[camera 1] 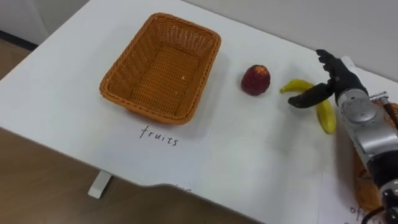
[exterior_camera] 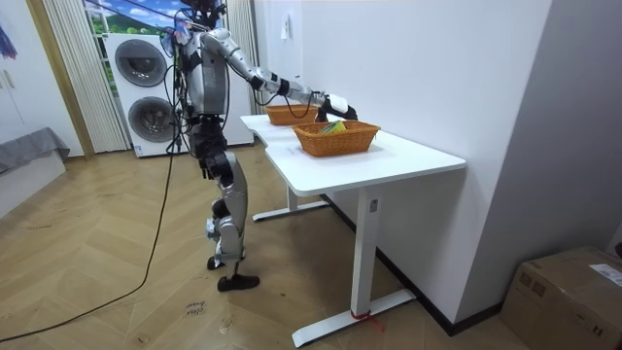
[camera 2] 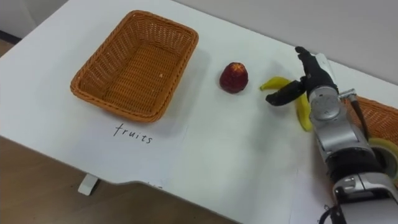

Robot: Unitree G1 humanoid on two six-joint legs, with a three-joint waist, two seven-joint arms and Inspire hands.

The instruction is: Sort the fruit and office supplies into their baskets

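right hand (camera 1: 339,78) spread open over banana (camera 1: 326,117), thumb out, gripping nothing.

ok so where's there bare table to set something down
Bare table lies between the fruits basket and the red apple, and along the near strip before the red apple and banana. The fruits basket is empty too. Crowded at the right: the open right hand over the banana, the second basket beside its forearm.
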